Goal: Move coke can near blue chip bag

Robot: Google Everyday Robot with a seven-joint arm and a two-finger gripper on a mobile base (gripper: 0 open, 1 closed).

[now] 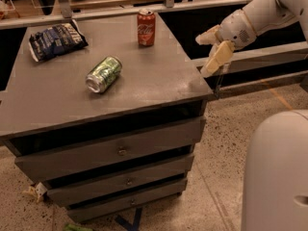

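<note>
The coke can (146,27), red with white script and a silver top, stands upright near the back edge of the grey cabinet top (154,76). The blue chip bag (56,40), dark blue and crinkled, lies flat at the back left corner. My gripper (202,57) hangs in the air off the right edge of the cabinet, to the right of the coke can and apart from it. Its pale fingers (217,57) are spread open and hold nothing.
A green-and-silver can (103,74) lies on its side in the middle of the top, between bag and front edge. The cabinet has three drawers (120,150) below. A rail and shelf (144,6) run behind. My white base (276,172) fills the lower right.
</note>
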